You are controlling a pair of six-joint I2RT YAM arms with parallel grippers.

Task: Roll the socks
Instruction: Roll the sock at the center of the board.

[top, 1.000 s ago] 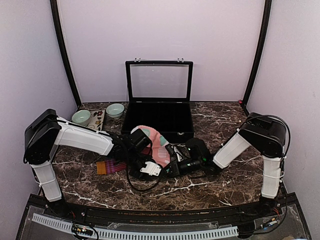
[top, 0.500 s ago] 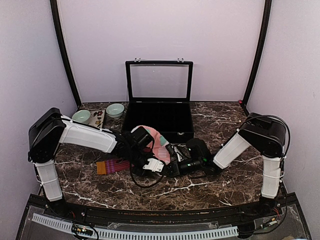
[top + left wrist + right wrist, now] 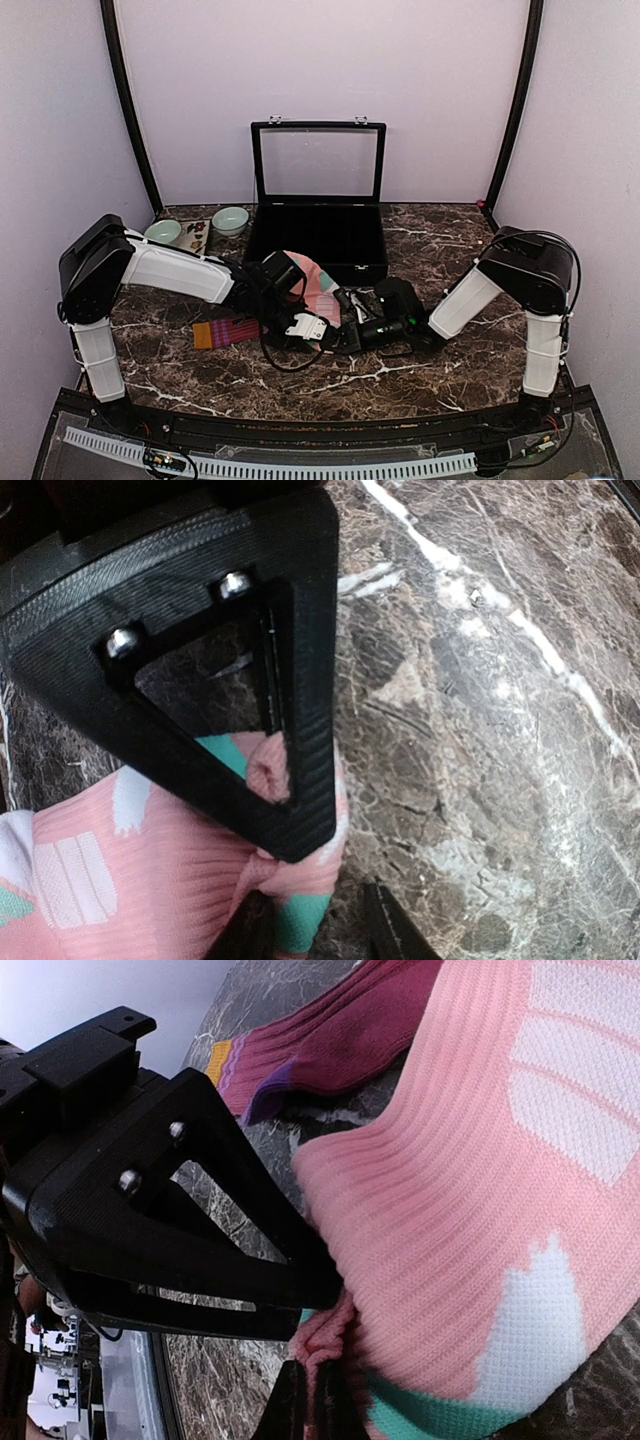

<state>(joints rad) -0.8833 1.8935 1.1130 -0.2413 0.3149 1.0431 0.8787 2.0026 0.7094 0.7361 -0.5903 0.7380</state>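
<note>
The right gripper (image 3: 312, 1392) is clamped on the salmon-pink sock's (image 3: 470, 1200) bunched tip. The left gripper is partly open. That thin pinch could slip mid-roll.

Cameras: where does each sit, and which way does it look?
Top: high behind the arms, looking down on table and case.
Left wrist: on the left arm, looking down past a black finger at pink sock.
Right wrist: on the right arm, facing pink sock, black finger left.
Both wrist views share the pink sock's bunched end.
</note>
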